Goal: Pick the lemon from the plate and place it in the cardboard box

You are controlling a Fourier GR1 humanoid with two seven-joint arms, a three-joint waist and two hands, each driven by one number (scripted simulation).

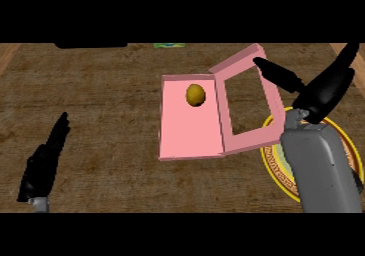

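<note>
A: Left hand (43, 165) first, nearest the robot. It sits low at the view's left, fingers straight and up, holding nothing, resting.

B: And the right?

A: Right hand (321, 85) is past its grey forearm at the view's right. Fingers straight and spread, thumb out toward the box flap, nothing in it. It hangs beyond the plate (277, 172), beside the box's far right corner.

B: Plate's got anything on it?

A: Only its yellow rim, patterned band and a bit of its pale centre show; the forearm covers most of it, so can't tell abt the rest.

B: Lemon?

A: Lemon (196, 95) lies inside the cardboard box (189, 132), which shows pink, near its far end, well apart from both hands. The box's flap (248, 97) is folded out to the right, w/ an open window in it.

B: So which step?

A: Judging by that, the placing looks done: lemon's in the box, hand open and off it. Task is at its end or v. close.

B: Next move?

A: Prob. just drawing the right arm back toward the robot, clear of the flap, so it doesn't nudge the box on the table (104, 100).
</note>
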